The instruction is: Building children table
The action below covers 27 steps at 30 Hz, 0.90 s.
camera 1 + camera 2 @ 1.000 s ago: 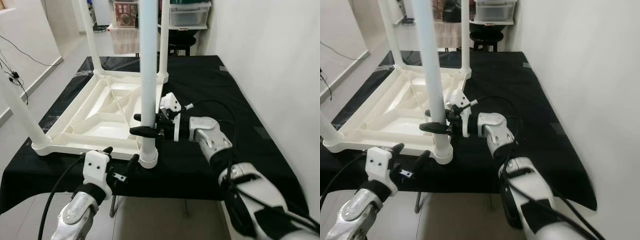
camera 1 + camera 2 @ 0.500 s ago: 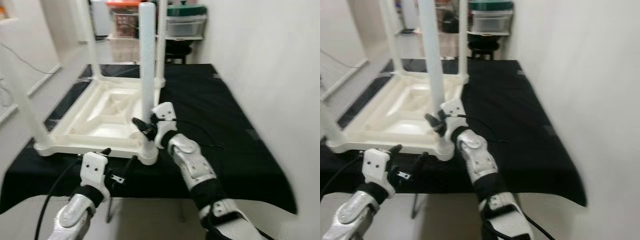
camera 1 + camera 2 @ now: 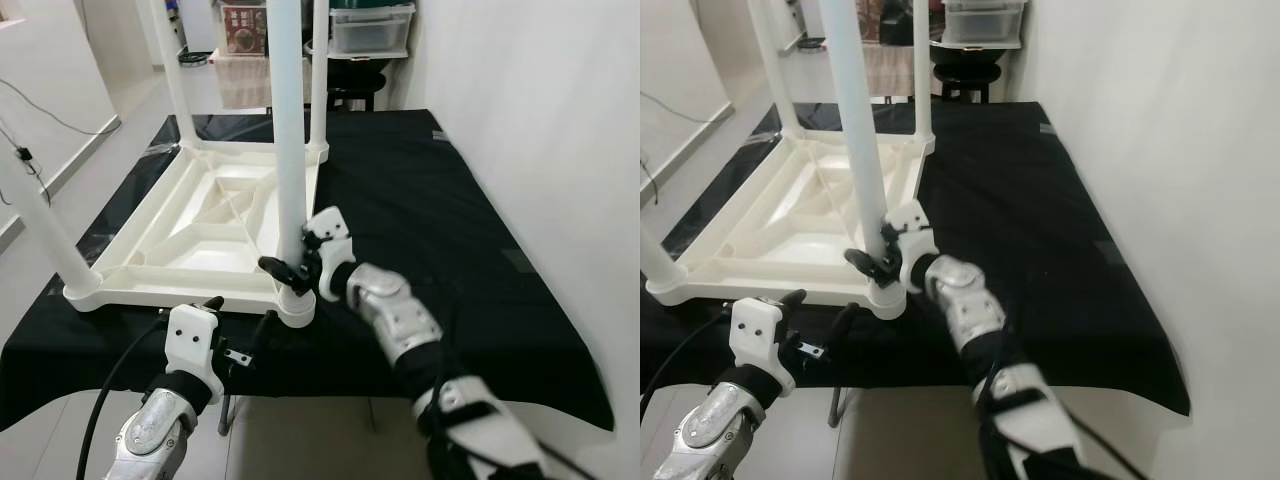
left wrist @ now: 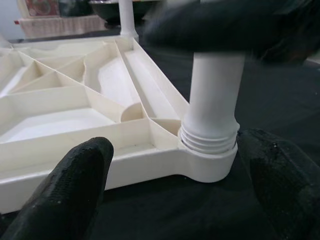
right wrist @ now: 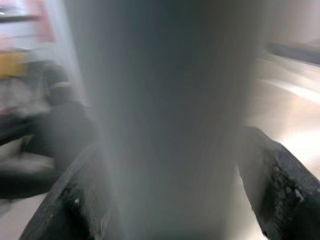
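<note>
The white children's table (image 3: 190, 250) lies upside down on a black-covered worktop (image 3: 450, 220), with its legs pointing up. The near right leg (image 3: 288, 120) stands in its corner socket (image 3: 297, 305). My right gripper (image 3: 292, 268) is shut on this leg just above the socket. In the right wrist view the leg (image 5: 160, 120) sits between both fingers (image 5: 280, 185). My left gripper (image 3: 241, 310) hangs open at the worktop's front edge, just before that corner. Its fingers (image 4: 75, 190) are spread wide, and the socket (image 4: 207, 160) lies ahead of them.
The other legs rise at the far right (image 3: 318, 70), far left (image 3: 170, 70) and near left (image 3: 40, 230). A white wall (image 3: 540, 120) runs close along the right. Storage bins (image 3: 375, 25) stand behind the worktop. Cables (image 3: 30, 150) trail on the floor at left.
My right forearm has swung from level at the right to reaching up from lower right. Its gripper stays on the leg, slightly lower. The left gripper has not moved.
</note>
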Tool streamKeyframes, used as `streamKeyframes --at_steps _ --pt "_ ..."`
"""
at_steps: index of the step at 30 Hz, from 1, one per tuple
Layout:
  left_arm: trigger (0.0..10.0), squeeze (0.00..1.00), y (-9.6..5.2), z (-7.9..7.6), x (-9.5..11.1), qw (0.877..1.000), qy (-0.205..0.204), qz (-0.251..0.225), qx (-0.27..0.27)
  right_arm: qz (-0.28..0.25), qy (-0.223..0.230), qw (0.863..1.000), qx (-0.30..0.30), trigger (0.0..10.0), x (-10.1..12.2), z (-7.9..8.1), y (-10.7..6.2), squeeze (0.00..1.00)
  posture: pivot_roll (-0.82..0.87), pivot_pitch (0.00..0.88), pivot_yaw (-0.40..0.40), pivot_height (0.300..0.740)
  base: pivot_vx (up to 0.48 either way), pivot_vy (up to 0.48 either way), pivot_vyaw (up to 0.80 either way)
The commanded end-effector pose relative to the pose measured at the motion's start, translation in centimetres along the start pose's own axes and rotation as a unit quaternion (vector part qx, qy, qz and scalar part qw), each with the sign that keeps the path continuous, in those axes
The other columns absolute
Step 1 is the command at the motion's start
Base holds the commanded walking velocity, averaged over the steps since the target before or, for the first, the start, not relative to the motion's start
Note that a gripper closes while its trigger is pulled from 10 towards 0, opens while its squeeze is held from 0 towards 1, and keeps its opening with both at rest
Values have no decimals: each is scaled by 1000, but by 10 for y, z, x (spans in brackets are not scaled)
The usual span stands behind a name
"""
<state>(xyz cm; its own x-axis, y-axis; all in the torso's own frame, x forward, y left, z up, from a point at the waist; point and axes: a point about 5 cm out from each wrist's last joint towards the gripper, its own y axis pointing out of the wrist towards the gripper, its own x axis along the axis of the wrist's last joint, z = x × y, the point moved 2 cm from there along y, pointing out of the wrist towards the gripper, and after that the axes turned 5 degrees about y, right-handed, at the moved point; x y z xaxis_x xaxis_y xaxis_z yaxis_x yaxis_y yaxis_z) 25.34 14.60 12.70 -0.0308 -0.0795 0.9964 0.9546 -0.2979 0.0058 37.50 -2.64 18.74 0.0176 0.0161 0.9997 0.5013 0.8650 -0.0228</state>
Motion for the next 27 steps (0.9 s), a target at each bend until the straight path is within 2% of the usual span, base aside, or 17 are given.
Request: streamKeyframes --at_steps 1,5,8,10,12,13,14,16,18,22,27 --pt "10000 0 -5 -2 -1 1000 15 8 0 4 -9 997 82 10000 -3 8 -4 0 40 43 -27 740 0 0 0" --pt "10000 0 -8 -4 -1 1000 21 9 -3 23 -22 994 107 10000 -7 5 -9 0 41 40 -25 740 0 0 0" --pt "10000 0 -16 -23 -2 999 10 14 -32 56 -24 994 95 10000 -12 -5 -12 0 47 36 -22 740 0 0 0" --pt "10000 0 -16 -23 -2 999 10 14 -32 56 -24 994 95 10000 -12 -5 -12 0 47 36 -22 740 0 0 0" --pt "10000 0 -22 -32 -1 999 5 16 -43 62 -12 994 87 9961 -13 -9 -12 0 49 36 -23 740 0 0 0" --pt "10000 0 -23 -34 -1 999 4 17 -45 62 -6 995 83 6039 -13 -10 -12 0 51 35 -19 740 0 0 0" --pt "10000 0 -24 -36 -2 999 4 17 -46 61 -3 995 85 392 -13 -11 -12 0 51 35 -19 740 0 0 0" --pt "10000 0 -26 -38 -2 998 6 19 -52 61 -2 994 88 0 -13 -13 -14 0 47 34 -17 740 0 0 0" --pt "10000 0 -29 -43 -2 998 10 21 -63 61 -2 994 90 0 -14 -15 -18 0 42 37 -13 740 0 0 0" --pt "10000 0 -30 -44 -2 998 6 21 -59 57 -1 995 87 0 -14 -20 -24 0 41 37 -13 740 0 0 0" --pt "10000 0 -29 -43 -1 998 12 18 -52 26 11 997 66 0 -10 -32 -41 0 30 51 -26 740 0 0 0"
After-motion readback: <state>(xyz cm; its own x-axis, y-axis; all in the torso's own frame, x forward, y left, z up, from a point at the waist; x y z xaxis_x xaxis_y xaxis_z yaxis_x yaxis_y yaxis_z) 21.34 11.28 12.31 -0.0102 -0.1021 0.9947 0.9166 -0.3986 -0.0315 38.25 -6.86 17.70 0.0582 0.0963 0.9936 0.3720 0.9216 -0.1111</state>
